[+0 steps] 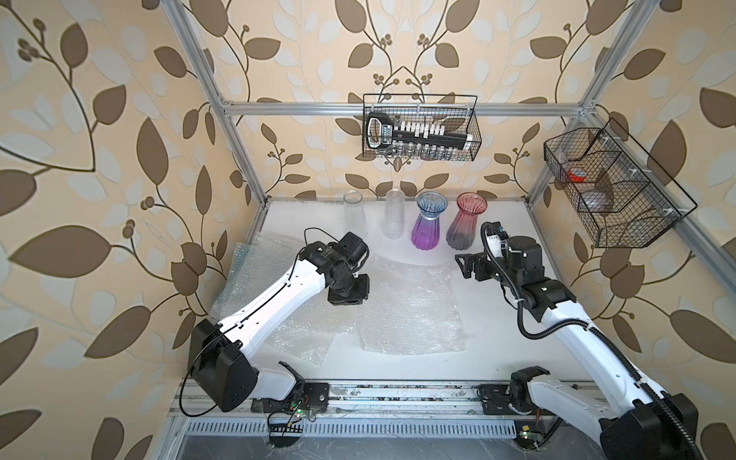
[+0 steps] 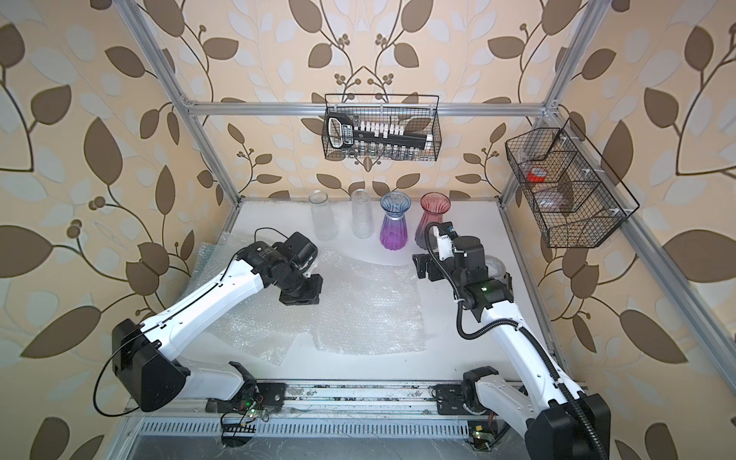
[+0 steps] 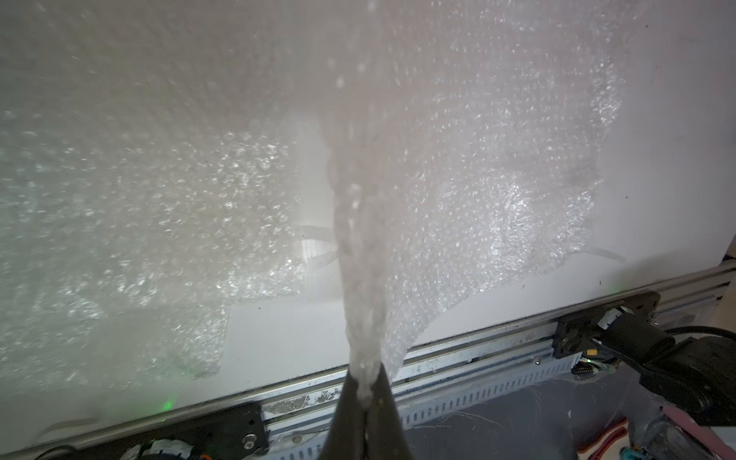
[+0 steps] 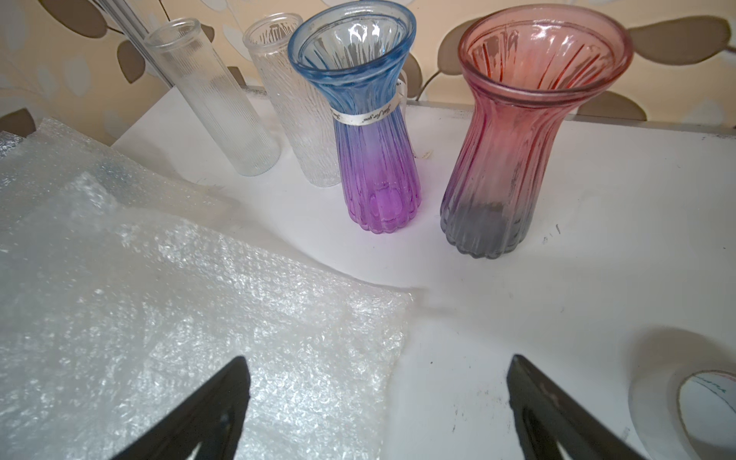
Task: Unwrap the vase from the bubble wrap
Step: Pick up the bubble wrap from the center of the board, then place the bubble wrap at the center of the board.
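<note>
Bubble wrap (image 3: 478, 179) fold being pinched by L end effector (image 3: 365, 382), fully closed; R end effector (image 4: 378, 358) being held wide open, empty, over counter (image 4: 517, 286).

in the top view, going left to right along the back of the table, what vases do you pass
clear ribbed vase → clear textured vase → blue-to-purple vase → pink-to-grey vase

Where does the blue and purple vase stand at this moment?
In both top views the blue and purple vase stands upright near the table's back edge, between the clear textured vase and the pink vase.
</note>
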{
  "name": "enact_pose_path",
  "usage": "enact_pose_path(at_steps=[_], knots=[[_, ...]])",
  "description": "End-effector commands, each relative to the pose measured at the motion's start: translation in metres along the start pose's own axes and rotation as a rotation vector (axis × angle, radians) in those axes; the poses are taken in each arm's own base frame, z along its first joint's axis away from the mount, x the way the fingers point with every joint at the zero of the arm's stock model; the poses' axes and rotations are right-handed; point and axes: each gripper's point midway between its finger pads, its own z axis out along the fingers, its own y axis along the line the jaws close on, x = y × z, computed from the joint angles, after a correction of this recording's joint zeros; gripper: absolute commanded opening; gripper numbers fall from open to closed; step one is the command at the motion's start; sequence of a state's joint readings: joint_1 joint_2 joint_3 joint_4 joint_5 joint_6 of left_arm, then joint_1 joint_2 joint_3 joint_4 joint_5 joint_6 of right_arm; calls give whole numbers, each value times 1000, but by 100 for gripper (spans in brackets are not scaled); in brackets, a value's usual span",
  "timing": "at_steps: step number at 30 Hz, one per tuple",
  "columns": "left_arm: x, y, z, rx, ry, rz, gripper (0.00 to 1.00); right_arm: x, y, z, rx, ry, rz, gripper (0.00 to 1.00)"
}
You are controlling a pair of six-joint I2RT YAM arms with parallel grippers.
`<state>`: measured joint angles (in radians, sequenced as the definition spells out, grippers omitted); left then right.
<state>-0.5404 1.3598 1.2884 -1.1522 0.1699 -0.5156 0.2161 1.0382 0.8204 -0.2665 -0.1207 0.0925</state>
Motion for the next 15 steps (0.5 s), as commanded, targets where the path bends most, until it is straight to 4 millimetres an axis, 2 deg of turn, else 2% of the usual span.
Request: enact_pose_path(at_steps=[1,6,13,15], knots=[[-3,42,-35,-134,-32,-7,0,-20,7,-3,-30,-40,-30,99],[-34,83,-74,-322,-165,-32,0,-21,10,-1,-43,-33,-34,99],[-69,152,-122,-512,-345,-247,0,-26,17,1,-83,-6,-47,99],[-76,165,-131,-567,-378,-274,0,-28,20,1,-89,1,-53,99]])
